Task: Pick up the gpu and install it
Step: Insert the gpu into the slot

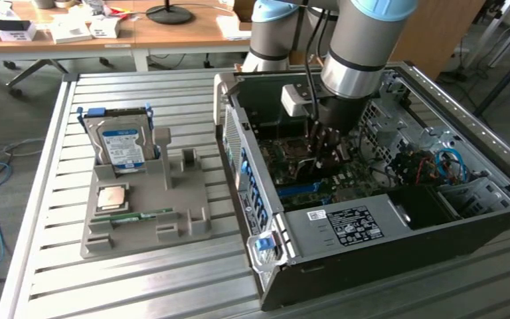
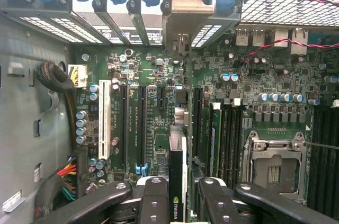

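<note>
My gripper is shut on the gpu, which the wrist view sees edge-on as a thin dark card with a green logo between the black fingers. Its grey metal end bracket reaches the blue-latched rear slot openings of the case. The card stands upright over the green motherboard, in line with the long black slots. Whether it sits in a slot I cannot tell. In the exterior view the gripper is down inside the open computer case, above the motherboard.
On the slatted table, at the exterior view's left, a grey holder carries a hard drive, a processor and a memory stick. Inside the case are a white slot, a processor socket, memory slots and cable bundles.
</note>
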You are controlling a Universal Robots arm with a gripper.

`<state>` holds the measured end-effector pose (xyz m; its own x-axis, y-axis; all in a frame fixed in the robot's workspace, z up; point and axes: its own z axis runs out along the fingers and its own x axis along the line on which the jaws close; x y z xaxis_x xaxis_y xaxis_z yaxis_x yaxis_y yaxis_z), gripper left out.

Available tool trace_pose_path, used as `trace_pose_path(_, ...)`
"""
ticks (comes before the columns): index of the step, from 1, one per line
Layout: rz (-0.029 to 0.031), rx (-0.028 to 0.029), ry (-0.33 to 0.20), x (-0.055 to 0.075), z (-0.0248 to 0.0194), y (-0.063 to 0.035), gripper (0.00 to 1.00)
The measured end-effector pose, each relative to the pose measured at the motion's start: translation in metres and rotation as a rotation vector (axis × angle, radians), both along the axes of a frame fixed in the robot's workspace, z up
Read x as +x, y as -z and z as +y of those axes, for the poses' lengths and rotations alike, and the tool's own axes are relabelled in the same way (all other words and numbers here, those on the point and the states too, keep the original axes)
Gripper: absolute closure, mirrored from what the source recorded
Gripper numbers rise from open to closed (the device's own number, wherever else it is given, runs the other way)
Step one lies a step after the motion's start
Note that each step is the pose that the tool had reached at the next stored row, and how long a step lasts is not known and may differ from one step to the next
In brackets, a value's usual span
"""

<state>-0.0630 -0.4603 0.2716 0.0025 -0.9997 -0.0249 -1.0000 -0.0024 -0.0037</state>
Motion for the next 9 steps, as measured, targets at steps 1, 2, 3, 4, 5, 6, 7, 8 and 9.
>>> trace_pose_path(1, 0.0, 0.0, 0.0, -0.0004, 0.0, 0.0, 0.74)
trace_pose_path(2, 0.0, 0.0001, 0.0, -0.0007, 0.0001, 0.0, 0.74)
trace_pose_path(3, 0.0, 0.0001, 0.0, -0.0009, 0.0001, 0.0, 0.74)
trace_pose_path(4, -0.0001, 0.0001, 0.0, -0.0011, 0.0001, 0.0, 0.74)
trace_pose_path(5, 0.0, 0.0001, 0.0, -0.0011, 0.0, 0.0, 0.74)
trace_pose_path(6, 0.0, 0.0, 0.0, -0.0011, 0.0, 0.0, 0.74)
trace_pose_path(7, 0.0, 0.0001, 0.0, -0.0011, 0.0, 0.0, 0.74)
trace_pose_path(8, 0.0, 0.0, 0.0, -0.0012, 0.0, 0.0, 0.74)
trace_pose_path(9, -0.0001, 0.0001, 0.0, -0.0016, 0.0, 0.0, 0.74)
